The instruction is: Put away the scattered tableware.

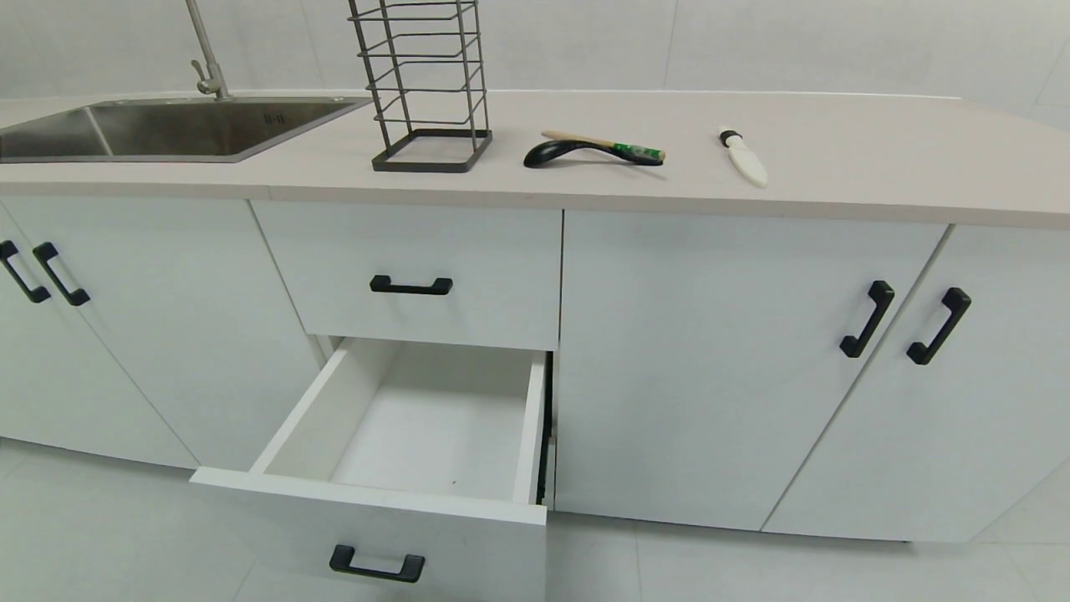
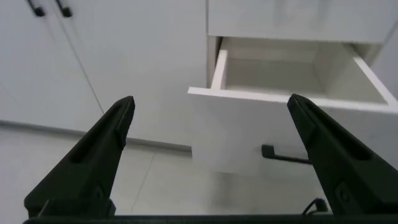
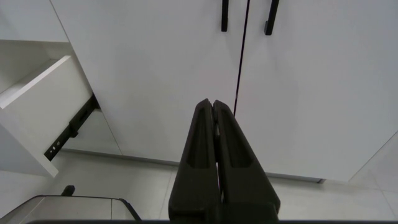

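On the countertop [image 1: 836, 167] lie a black spoon [image 1: 577, 151], a wooden-handled tool with a green band [image 1: 606, 145] resting across it, and a white knife-like utensil with a black collar [image 1: 742, 157] further right. Below, the lower white drawer [image 1: 393, 493] stands pulled out with nothing inside. In the left wrist view the same drawer [image 2: 242, 134] sits ahead of my left gripper [image 2: 211, 106], whose fingers are spread wide open. My right gripper [image 3: 214, 109] is shut, with nothing between its fingers, low in front of the white cabinet doors [image 3: 292, 87].
A dark wire rack [image 1: 426, 84] stands on the counter left of the utensils. A steel sink [image 1: 167, 125] with a tap is at the far left. The upper drawer [image 1: 410, 276] is closed. Cabinet doors with black handles flank the drawers.
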Robot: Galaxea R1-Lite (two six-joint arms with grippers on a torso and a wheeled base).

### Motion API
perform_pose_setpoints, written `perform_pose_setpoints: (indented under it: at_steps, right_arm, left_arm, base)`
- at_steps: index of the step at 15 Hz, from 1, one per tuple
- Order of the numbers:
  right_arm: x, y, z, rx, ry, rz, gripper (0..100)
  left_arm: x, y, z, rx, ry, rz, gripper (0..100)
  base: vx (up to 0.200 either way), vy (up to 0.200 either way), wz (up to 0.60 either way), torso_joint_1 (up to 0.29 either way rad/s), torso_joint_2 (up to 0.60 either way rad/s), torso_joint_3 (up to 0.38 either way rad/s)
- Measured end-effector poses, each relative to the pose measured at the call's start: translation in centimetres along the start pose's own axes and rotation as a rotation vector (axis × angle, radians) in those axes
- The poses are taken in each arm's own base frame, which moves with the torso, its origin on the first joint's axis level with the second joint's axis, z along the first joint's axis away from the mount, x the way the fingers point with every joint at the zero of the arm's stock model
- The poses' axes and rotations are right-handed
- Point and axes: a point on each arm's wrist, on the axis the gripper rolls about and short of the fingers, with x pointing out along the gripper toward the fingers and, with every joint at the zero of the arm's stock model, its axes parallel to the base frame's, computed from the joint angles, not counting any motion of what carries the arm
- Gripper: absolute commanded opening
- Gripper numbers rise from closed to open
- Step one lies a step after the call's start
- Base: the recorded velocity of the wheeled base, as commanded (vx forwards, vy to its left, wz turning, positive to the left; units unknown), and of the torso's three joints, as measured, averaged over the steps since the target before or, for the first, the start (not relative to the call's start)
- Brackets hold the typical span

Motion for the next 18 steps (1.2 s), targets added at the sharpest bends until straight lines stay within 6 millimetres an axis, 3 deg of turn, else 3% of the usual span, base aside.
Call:
perform_pose_setpoints:
  at_steps: [3,10,14,18]
  right_arm:
    - [0.0,0.0,-0.01,0.0,0.0,0.0,0]
    - [0.0,-0.1,-0.01,-0.002,0.001,-0.044,0]
    - [-0.01,-0.1,0.01,0.0,0.0,-0.047,0]
    - [0.0,-0.1,-0.01,-0.002,0.001,-0.047,0]
  left_arm:
    - [-0.08,-0.21,-0.59,0.01,0.048,-0.097,100]
    - [-0.08,-0.23,-0.61,0.018,0.046,-0.102,100]
    - [-0.08,-0.23,-0.62,0.012,0.047,-0.102,100]
    - [-0.08,-0.23,-0.6,0.013,0.047,-0.102,100]
  base:
    - [0.0,0.0,0.0,0.0,0.0,0.0]
    - [0.0,0.0,0.0,0.0,0.0,0.0]
    - [0.0,0.0,0.0,0.19,-0.09,-0.069]
    - [0.15,0.0,0.0,0.234,-0.45,-0.215]
